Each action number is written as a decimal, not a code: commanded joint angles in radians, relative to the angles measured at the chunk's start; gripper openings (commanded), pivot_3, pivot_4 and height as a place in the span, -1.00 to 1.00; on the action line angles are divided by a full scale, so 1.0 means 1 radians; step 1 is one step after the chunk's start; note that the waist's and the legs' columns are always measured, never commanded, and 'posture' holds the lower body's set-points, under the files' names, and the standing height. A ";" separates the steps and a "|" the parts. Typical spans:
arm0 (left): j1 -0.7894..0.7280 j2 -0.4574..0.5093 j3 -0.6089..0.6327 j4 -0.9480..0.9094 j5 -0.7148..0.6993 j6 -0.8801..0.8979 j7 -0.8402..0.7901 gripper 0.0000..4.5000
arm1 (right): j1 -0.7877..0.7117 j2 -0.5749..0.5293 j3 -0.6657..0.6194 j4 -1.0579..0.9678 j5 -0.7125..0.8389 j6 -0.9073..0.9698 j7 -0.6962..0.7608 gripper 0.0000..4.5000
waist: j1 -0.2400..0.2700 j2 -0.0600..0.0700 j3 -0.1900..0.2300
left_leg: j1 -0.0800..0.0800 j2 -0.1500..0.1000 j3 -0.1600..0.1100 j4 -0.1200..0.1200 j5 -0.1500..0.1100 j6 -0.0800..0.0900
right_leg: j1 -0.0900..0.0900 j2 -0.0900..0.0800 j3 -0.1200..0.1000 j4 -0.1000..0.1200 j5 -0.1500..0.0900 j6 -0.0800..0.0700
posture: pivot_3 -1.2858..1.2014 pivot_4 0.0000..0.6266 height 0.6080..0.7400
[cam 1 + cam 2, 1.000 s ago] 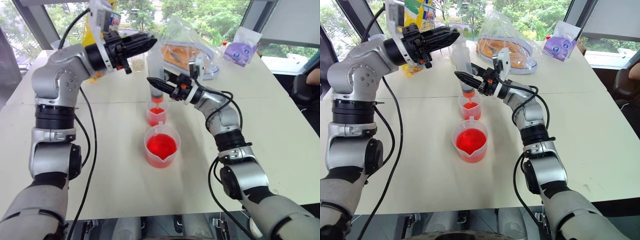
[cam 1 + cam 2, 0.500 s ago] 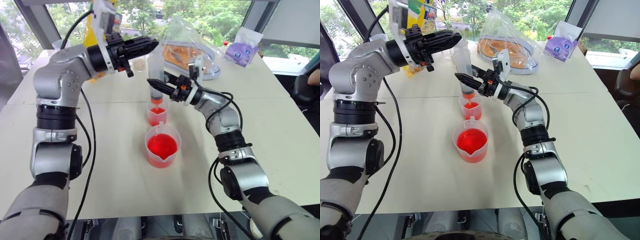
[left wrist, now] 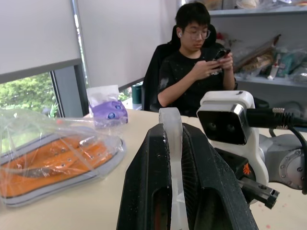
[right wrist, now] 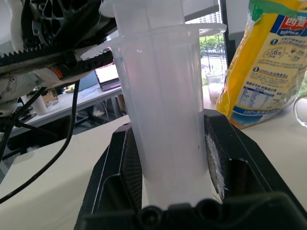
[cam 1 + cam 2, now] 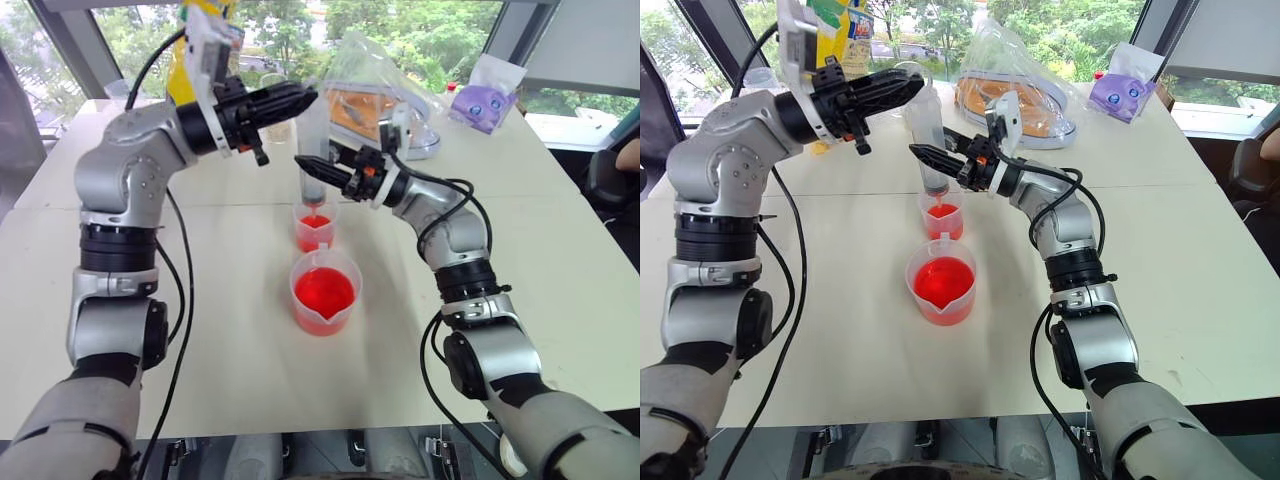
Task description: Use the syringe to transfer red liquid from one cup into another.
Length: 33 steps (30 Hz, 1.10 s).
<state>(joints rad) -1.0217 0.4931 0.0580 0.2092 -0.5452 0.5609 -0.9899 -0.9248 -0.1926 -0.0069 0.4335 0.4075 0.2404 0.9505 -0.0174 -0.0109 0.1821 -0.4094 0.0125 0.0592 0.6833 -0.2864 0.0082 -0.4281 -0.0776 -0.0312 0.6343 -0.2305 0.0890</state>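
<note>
Left eye view shows your left gripper (image 5: 300,97), pinching the plunger, sunk slightly; the right gripper (image 5: 309,165) clamps the clear syringe (image 5: 313,150) emptying into the narrow clear cup (image 5: 313,229).

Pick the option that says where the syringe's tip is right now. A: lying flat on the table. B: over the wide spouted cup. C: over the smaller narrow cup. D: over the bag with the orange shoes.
C: the syringe stands upright, its barrel clamped by the right gripper, with its tip directly above the smaller narrow cup; the wide spouted cup sits nearer the robot.
</note>
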 commanded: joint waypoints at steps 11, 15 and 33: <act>0.066 -0.006 -0.054 -0.063 0.017 0.043 -0.008 -0.98 | -0.108 -0.016 -0.079 -0.057 0.057 -0.020 -0.012 -0.36 | 0.000 0.000 0.000 | 0.000 0.000 0.000 0.000 0.000 0.000 | 0.000 0.000 0.000 0.000 0.000 0.000 | 0.03 -0.52 1.00; 0.041 -0.008 -0.032 -0.059 -0.008 0.073 0.001 -0.98 | -0.095 -0.018 -0.069 -0.055 0.049 -0.013 -0.006 -0.36 | 0.000 0.000 0.000 | 0.000 0.000 0.000 0.000 0.000 0.000 | 0.000 0.000 0.000 0.000 0.000 0.000 | 0.03 -0.52 1.00; 0.094 0.129 0.150 -0.184 -0.116 0.171 0.046 0.99 | -0.007 -0.022 -0.039 -0.091 0.031 0.034 0.003 -0.36 | -0.003 0.000 0.000 | 0.000 0.000 0.000 0.000 0.000 0.000 | 0.000 0.000 0.000 0.000 0.000 0.000 | 0.03 -0.52 1.00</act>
<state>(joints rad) -0.9400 0.5965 0.1708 0.0849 -0.6278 0.7093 -0.9416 -0.9222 -0.2137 -0.0339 0.3947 0.4188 0.2787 0.9559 -0.0200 -0.0107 0.1822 -0.4095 0.0128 0.0592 0.6829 -0.2864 0.0082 -0.4284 -0.0779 -0.0311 0.6341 -0.2306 0.0889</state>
